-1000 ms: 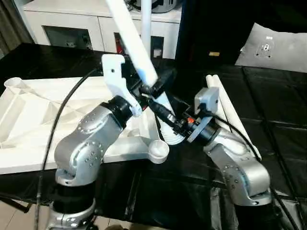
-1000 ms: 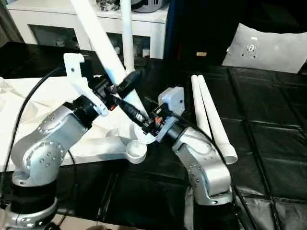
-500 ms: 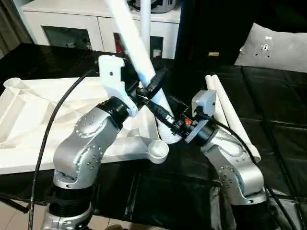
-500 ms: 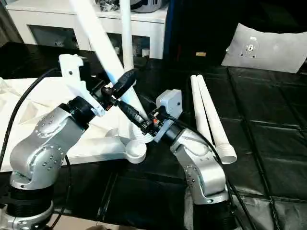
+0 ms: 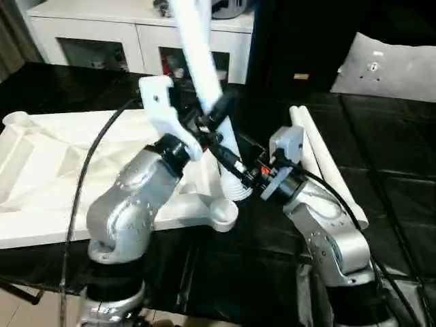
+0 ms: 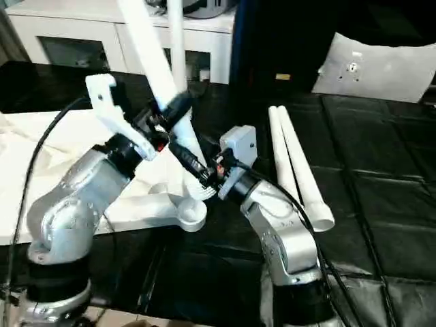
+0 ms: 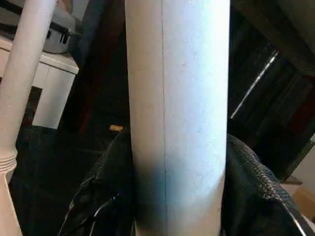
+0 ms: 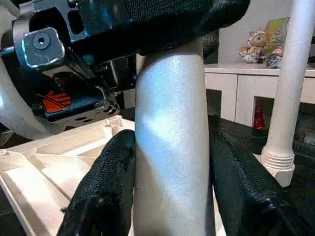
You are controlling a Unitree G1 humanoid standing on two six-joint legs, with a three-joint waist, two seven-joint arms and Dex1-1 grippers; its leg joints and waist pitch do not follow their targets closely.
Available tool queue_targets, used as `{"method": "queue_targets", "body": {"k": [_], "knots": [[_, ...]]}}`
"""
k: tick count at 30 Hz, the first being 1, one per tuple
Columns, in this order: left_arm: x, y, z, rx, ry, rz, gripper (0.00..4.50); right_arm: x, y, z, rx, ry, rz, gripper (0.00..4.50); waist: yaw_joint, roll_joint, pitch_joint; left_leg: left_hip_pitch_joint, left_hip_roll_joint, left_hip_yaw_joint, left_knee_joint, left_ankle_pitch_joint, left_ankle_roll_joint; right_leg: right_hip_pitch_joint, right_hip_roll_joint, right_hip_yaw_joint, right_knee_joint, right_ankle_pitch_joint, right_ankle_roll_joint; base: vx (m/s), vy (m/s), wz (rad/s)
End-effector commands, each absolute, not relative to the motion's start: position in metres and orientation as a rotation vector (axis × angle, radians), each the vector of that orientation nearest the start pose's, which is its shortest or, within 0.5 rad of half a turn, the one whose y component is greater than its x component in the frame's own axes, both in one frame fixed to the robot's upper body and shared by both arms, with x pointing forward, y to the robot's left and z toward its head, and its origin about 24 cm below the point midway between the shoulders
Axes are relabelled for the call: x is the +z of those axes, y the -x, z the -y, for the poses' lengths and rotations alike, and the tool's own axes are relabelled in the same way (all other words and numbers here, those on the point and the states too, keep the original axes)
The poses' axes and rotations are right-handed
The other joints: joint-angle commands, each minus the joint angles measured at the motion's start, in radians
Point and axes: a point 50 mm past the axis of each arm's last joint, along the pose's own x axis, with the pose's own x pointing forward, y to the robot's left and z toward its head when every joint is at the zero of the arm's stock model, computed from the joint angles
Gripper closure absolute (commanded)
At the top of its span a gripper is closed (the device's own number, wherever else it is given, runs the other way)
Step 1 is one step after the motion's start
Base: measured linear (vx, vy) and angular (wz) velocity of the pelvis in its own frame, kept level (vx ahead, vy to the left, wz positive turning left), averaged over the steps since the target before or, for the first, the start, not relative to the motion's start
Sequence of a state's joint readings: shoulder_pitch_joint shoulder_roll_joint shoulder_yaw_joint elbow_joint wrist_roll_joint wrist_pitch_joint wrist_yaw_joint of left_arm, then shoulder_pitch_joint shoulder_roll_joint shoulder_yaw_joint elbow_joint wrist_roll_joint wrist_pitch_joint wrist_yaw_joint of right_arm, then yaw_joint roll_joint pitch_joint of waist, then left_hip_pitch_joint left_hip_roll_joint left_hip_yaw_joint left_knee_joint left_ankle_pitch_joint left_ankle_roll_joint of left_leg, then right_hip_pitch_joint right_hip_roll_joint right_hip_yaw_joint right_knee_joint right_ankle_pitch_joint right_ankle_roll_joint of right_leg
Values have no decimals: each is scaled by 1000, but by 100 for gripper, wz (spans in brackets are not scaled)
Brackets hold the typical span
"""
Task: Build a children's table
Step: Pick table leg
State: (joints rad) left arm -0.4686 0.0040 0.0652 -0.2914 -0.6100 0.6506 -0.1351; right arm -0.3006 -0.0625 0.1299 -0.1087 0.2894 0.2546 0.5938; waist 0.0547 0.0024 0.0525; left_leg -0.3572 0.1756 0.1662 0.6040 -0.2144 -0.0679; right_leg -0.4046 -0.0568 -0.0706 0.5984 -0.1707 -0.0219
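Observation:
The children's table top (image 5: 48, 170) lies underside up on the black surface at the left. One white leg (image 5: 194, 41) leans steeply over its near right corner. My left gripper (image 5: 212, 117) is shut on that leg partway up, a black finger (image 7: 108, 191) pressing each side. Lower down, my right gripper (image 5: 237, 169) is shut on the same leg, just above its ribbed end (image 5: 236, 191). That end sits beside the round corner socket (image 5: 221, 216); whether it is seated I cannot tell. Another leg (image 6: 175, 34) stands upright in a far socket. Two more legs (image 5: 320, 157) lie on the right.
A white cabinet with glass doors (image 5: 102, 34) stands behind the work. A grey cushion (image 5: 388, 68) lies at the back right. A black cable (image 5: 88, 177) loops over my left forearm. Black sheeting (image 5: 395, 197) covers the surface on the right.
My left gripper's fingers have closed onto the leg. The leg now stands more upright than a second ago. The right gripper keeps its hold low on the leg.

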Motion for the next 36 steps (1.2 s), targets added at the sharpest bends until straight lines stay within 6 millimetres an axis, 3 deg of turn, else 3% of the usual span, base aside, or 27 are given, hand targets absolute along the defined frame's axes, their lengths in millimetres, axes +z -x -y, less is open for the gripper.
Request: {"method": "queue_targets", "body": {"k": [1, 3, 4, 5, 7, 8, 12, 13, 18, 23, 24, 31, 34, 36], "knots": [[184, -305, -114, -457, 457, 117, 256, 128, -279, 74, 903, -120, 184, 266, 1, -6, -65, -7, 39, -12, -61, -83, 44, 59, -69, 49, -72, -274, -112, 0, 0, 0], [186, -306, -115, -468, 478, 109, 256, 128, -281, 73, 897, -113, 177, 266, 1, -6, -65, -7, 40, -13, -61, -74, 45, 59, -70, 50, -68, -254, -117, 0, 0, 0], [187, -307, -116, -469, 480, 109, 256, 128, -281, 72, 904, -120, 176, 266, 4, 6, -66, -5, 40, -14, -61, -70, 42, 58, -70, 50, -67, -242, -123, 0, 0, 0], [188, -307, -118, -478, 480, 107, 256, 129, -282, 71, 908, -127, 173, 266, 0, 2, -65, -6, 39, -12, -60, -78, 42, 58, -68, 49, -70, -239, -124, 0, 0, 0], [187, -308, -120, -485, 455, 100, 256, 129, -282, 70, 915, -125, 166, 266, 2, 8, -66, -5, 39, -14, -61, -78, 39, 60, -69, 49, -67, -228, -130, 0, 0, 0], [186, -309, -121, -487, 437, 94, 257, 129, -282, 70, 919, -122, 161, 232, 1, 7, -66, -5, 39, -14, -61, -80, 39, 60, -68, 49, -68, -225, -130, 0, 0, 0], [186, -310, -125, -588, 401, 63, 263, 133, -280, 74, 958, -149, 131, 191, 2, 7, -66, -2, 38, -15, -63, -84, 36, 63, -68, 49, -65, -218, -134, 0, 0, 0], [187, -309, -126, -644, 389, 51, 264, 136, -280, 78, 976, -169, 117, 185, -2, 0, -65, -4, 37, -14, -64, -88, 38, 65, -65, 49, -65, -213, -126, 0, 0, 0], [198, -307, -132, -804, 413, 54, 267, 146, -279, 91, 1053, -179, 60, 145, 4, 7, -67, 2, 38, -13, -61, -64, 36, 61, -67, 50, -60, -203, -148, 0, 0, 0], [210, -307, -135, -932, 422, 63, 267, 152, -281, 104, 1099, -194, -18, 103, 12, 2, -66, 3, 35, -11, -60, -76, 31, 63, -71, 51, -61, -240, -148, 0, 0, 0], [211, -307, -135, -948, 425, 64, 267, 152, -282, 105, 1102, -196, -31, 96, 11, -3, -65, 1, 34, -10, -60, -73, 31, 65, -70, 51, -63, -247, -146, 0, 0, 0], [223, -303, -132, -1104, 428, 51, 267, 154, -281, 113, 1164, -230, -132, 49, 14, -3, -67, 0, 35, -11, -59, -50, 27, 63, -71, 50, -61, -259, -143, 0, 0, 0], [225, -301, -132, -1185, 422, 29, 267, 163, -274, 114, 1272, -303, -162, 22, 15, -4, -67, 2, 35, -10, -57, -46, 33, 62, -70, 50, -59, -250, -150, 0, 0, 0], [227, -299, -130, -1220, 421, 27, 267, 165, -269, 114, 1326, -293, -178, 22, 17, -12, -67, 2, 36, -8, -57, -47, 33, 64, -70, 50, -60, -255, -151, 0, 0, 0]]}}
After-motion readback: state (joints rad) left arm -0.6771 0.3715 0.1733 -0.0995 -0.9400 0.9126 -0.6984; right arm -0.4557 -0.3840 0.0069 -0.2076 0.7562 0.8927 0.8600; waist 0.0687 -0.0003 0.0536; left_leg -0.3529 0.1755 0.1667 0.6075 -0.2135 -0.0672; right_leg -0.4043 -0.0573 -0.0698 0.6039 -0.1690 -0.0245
